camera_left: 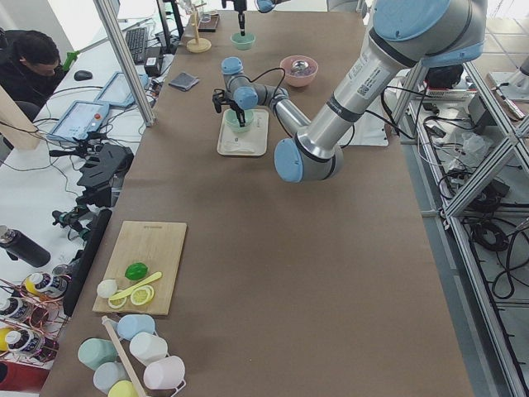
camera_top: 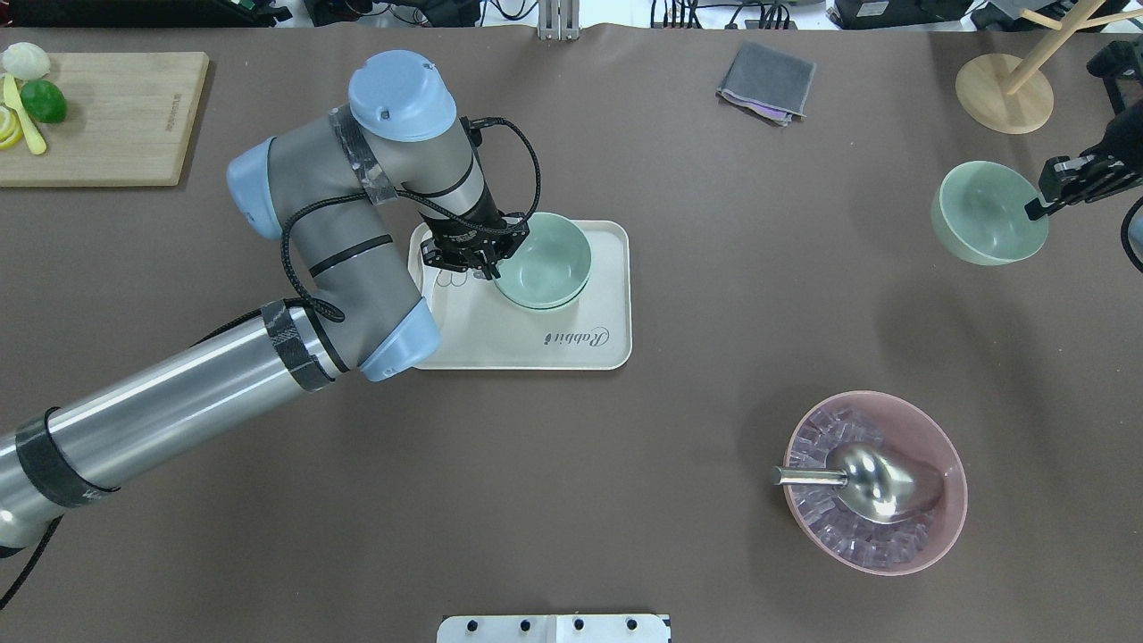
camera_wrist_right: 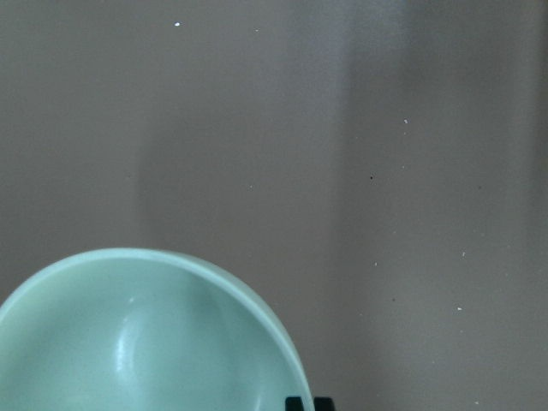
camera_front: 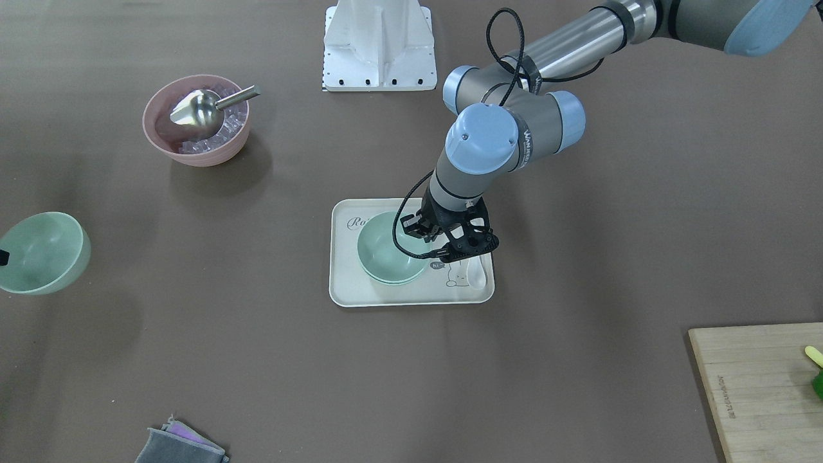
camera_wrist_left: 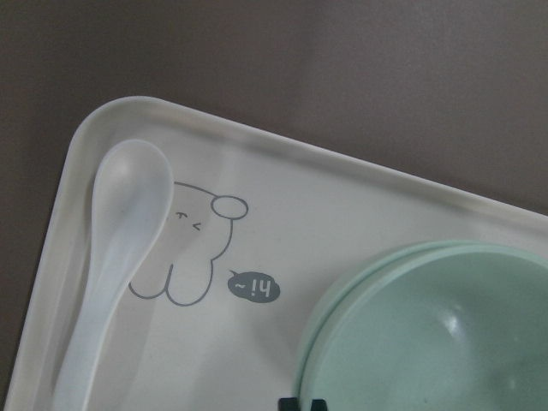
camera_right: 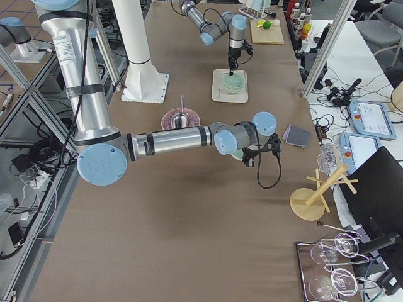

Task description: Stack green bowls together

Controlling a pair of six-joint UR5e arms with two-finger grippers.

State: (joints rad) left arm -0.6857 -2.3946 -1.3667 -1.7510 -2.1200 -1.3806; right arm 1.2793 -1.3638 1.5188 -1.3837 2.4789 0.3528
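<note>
2 green bowls (camera_top: 549,259) nest on "Rabbit" tray (camera_top: 536,344), gripped by left fingers (camera_top: 490,264); right fingers (camera_top: 1038,210) hold 3rd bowl (camera_top: 982,214).

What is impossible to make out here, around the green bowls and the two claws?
1. Left gripper: whether it pinches the stacked bowls' rim; overhead, its own body covers the fingertips, and its wrist view cuts them off.
2. Right gripper: it holds the third bowl, but its arm is cut by the overhead's right edge.
3. Pink bowl: clear cubes under the scoop; ice or plastic, too small to tell.
</note>
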